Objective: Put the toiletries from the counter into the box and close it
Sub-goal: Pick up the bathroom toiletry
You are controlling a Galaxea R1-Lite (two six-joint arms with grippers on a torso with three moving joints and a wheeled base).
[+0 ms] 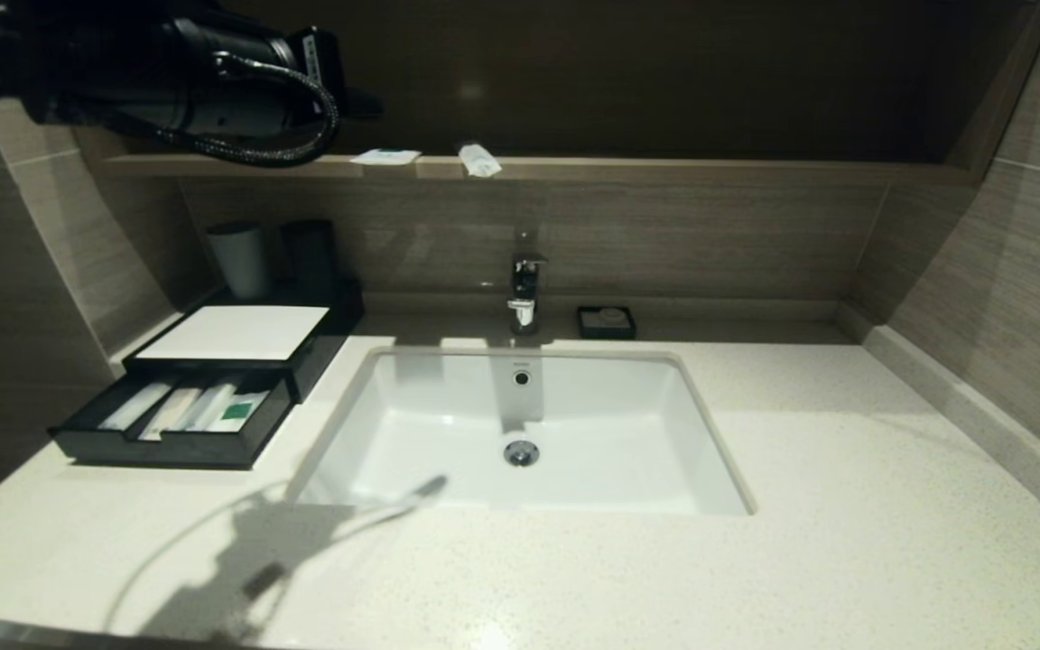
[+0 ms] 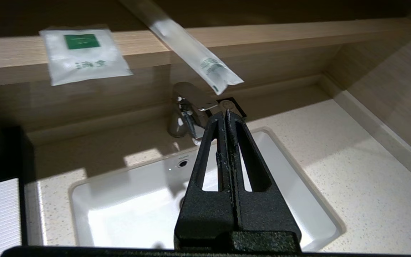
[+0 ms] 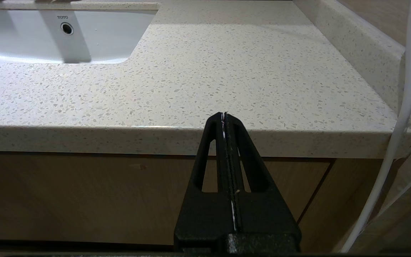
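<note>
Sachet [image 2: 84, 53] and pouch [image 2: 194, 53] on ledge [image 2: 298, 32] above tap [image 2: 187, 107]: light, thin, slippery. You pinch overhanging edges. Left claw [image 2: 227, 113] closed, empty, near pouch. Right claw [image 3: 224, 115] closed, empty, above desk [image 3: 227, 71] edge.

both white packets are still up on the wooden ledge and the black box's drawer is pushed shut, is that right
Not quite. The drawer of the black box is pulled out, open, as the head view shows. The flat sachet and narrow pouch do lie on the wooden ledge.
</note>
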